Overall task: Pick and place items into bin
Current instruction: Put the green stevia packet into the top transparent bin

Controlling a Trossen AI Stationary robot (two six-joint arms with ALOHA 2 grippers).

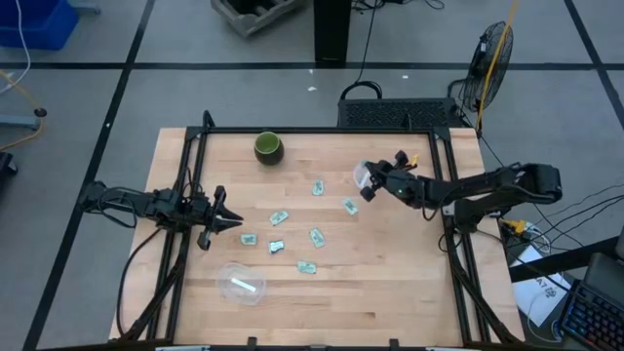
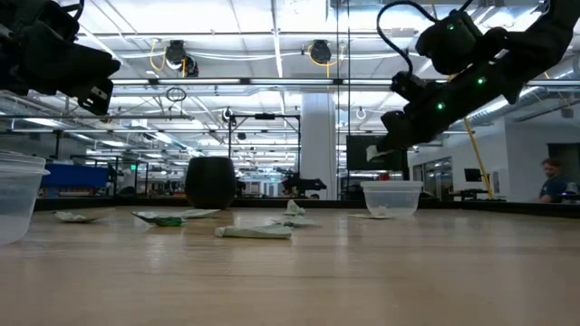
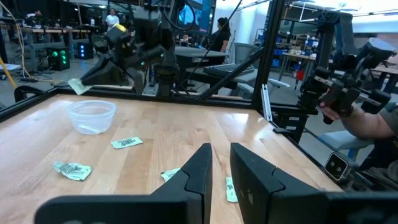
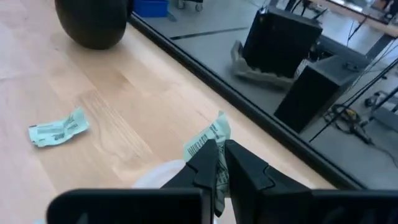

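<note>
My right pincer [image 4: 222, 163], matt dark plastic by the look, pinches a crinkled, slightly glossy wrapper [image 4: 208, 142]. Below it lies the table [image 1: 390, 283], pale wood with a smooth satin grain. Near the wrapper stand a clear plastic cup [image 3: 92, 116] and a matt dark cup [image 4: 93, 22].

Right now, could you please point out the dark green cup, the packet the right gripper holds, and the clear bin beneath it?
Dark green cup [image 1: 268, 148], high view, its rim.
Packet [image 4: 208, 140], right wrist view, upper half.
Clear bin [image 2: 391, 196], low view, side wall.
</note>
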